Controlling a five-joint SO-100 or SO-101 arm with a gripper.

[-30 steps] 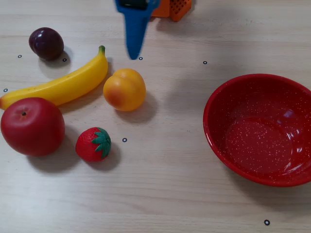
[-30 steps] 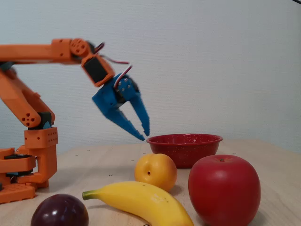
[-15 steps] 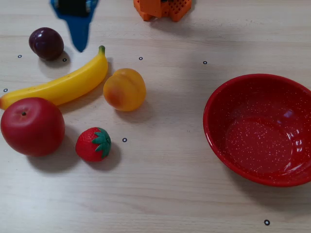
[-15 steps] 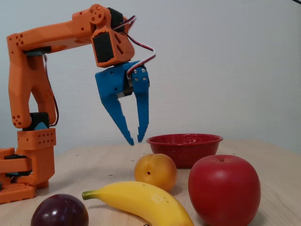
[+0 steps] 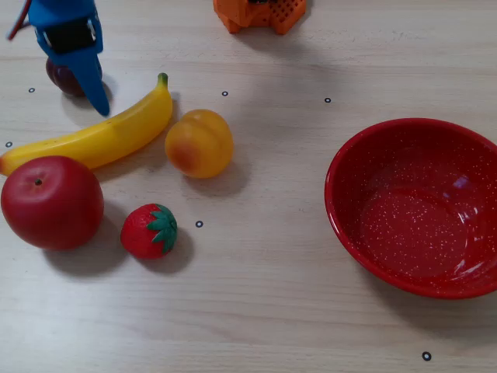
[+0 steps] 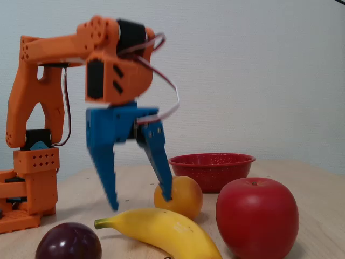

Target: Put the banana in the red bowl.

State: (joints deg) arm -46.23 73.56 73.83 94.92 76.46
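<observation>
The banana (image 5: 101,138) lies on the wooden table at the left, green stem toward the top, between a plum and a red apple. In the low side fixed view the banana (image 6: 161,229) lies in the foreground. My blue gripper (image 5: 97,101) hangs just above the banana's stem half, over the plum. Its jaws stand wide open and nothing is between them; the gripper (image 6: 140,200) has its tips a little above the banana. The red bowl (image 5: 349,163) sits empty at the right, far from the gripper, and the bowl (image 6: 210,172) shows behind the fruit.
A peach (image 5: 199,143) lies close to the banana's stem side. A red apple (image 5: 51,202) and a strawberry (image 5: 149,231) lie below it. The dark plum (image 5: 58,78) is partly covered by the gripper. The orange arm base (image 5: 260,14) stands at the top edge.
The gripper has swung left across the overhead view from near the peach to over the plum and banana. It has come down and its jaws have spread wider.
</observation>
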